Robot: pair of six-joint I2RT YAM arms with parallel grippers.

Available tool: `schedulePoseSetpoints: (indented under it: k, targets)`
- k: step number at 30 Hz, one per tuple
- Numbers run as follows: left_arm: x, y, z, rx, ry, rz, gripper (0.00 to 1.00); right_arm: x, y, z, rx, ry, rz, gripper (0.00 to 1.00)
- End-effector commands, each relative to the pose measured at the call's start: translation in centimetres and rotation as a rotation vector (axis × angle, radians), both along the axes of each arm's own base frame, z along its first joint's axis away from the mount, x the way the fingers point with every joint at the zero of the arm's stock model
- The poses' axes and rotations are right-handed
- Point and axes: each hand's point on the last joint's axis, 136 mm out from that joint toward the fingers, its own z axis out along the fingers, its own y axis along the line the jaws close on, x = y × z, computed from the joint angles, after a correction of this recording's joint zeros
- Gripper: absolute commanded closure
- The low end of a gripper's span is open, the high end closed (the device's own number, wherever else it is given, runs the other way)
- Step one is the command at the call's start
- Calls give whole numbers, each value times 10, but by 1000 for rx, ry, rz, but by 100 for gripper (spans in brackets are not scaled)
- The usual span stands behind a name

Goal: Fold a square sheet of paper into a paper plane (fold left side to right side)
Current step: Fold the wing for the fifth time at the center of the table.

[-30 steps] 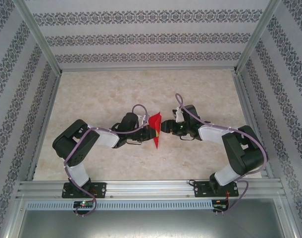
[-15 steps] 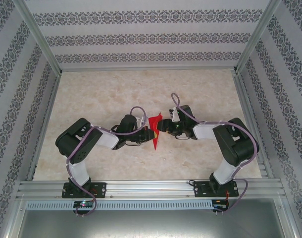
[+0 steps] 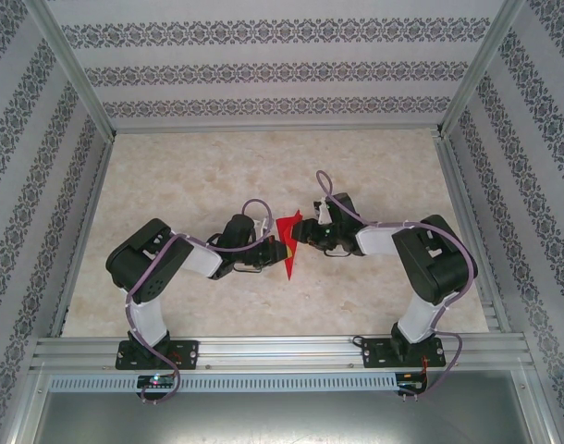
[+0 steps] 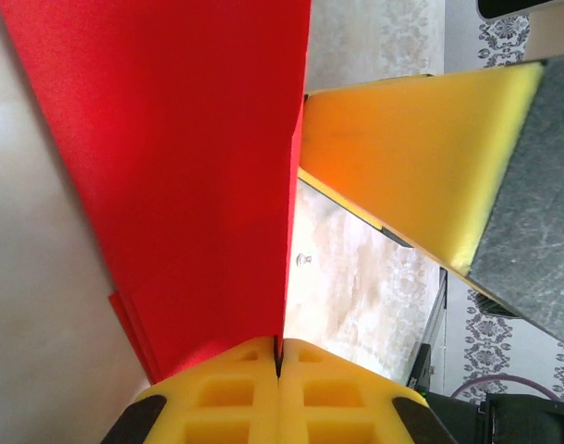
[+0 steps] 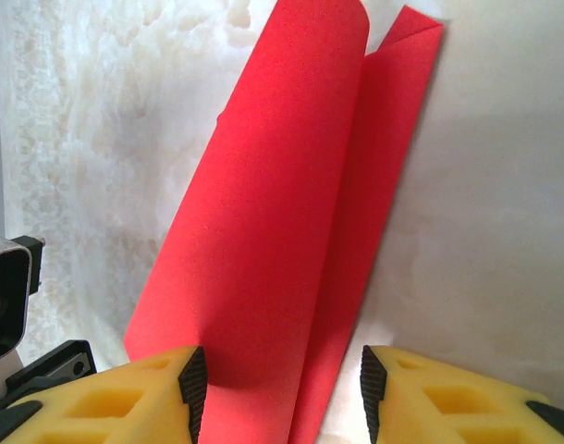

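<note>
At the near edge of the table [image 3: 171,176] the two arm bases are seen bolted side by side, and both arms are bent inward to meet over the middle of the marbled surface. There the square sheet of paper [image 3: 288,242] is held on edge above the table between the two grippers, already narrowed to a pointed red sliver with a trace of the left gripper's yellow fingers. The left gripper [image 4: 278,356] is closed, its yellow fingers [image 4: 217,407] pressed together on the lower edge of the sheet. The right gripper [image 5: 282,379] is parted, its fingers [image 5: 134,398] set to either side of the paper; whether the pads touch it cannot be told. The early folds are judged done, since layered flaps are seen. The left-to-right fold is judged unfinished, because in the right wrist view one flap is curled away from the other and no flat crease is pressed. The sheet's point is cut off in the left wrist view, its lower end is hidden behind the fingers, and from above it is too small for creases to be counted. Beyond, bare table runs to the patterned back wall [image 3: 282,69].
</note>
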Motion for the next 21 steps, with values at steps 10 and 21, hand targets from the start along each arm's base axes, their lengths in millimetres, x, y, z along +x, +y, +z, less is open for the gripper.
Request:
schedulePoseSetpoints:
  k: [10, 21]
  targets:
    - [5, 4, 1, -9, -13, 10, 85, -11, -5, -37, -150, 127, 0, 53]
    - [11, 20, 16, 14, -40, 42, 61, -12, -5, -39, -155, 135, 3, 54]
